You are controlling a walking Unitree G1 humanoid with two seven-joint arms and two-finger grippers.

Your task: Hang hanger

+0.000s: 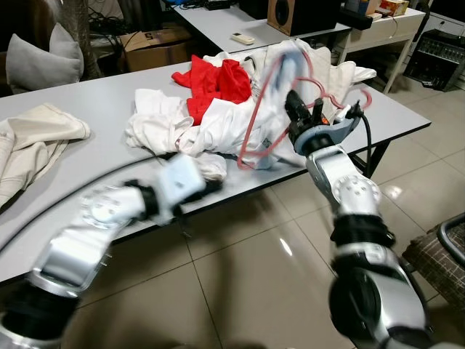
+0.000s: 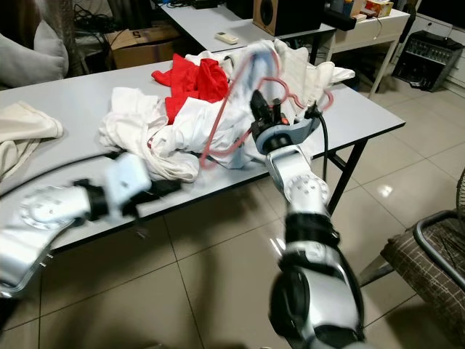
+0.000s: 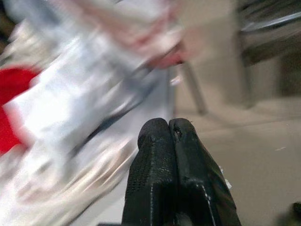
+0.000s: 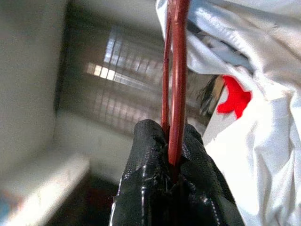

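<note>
Right gripper (image 1: 299,110) is clamped tight on the red hanger (image 1: 251,127); in the right wrist view the wire sits pinched between the two black fingers (image 4: 146,155). Hanger is raised above the front edge of the grey table (image 1: 94,109), tilted, with a white garment (image 1: 290,69) draped over its upper part. Its lower loop hangs in front of the clothes pile, whether it touches it can't be told.

Left gripper (image 3: 168,141) has both fingers pressed together with nothing between them. It sits low at the table's front edge, beside the white clothes pile (image 1: 167,127); arm is motion-blurred.

Clutter around the hanger: the white pile spreads across the middle of the table, a red garment (image 1: 214,83) on top toward the back. Beige cloth (image 1: 33,142) lies at the table's left end, well apart. A black cable (image 1: 363,134) droops from the right wrist over the table edge.

Behind: a second table with a remote (image 1: 243,38), a cardboard box (image 1: 156,47), a wooden speaker (image 1: 301,14). A chair (image 2: 429,251) stands on the tiled floor to the right.
</note>
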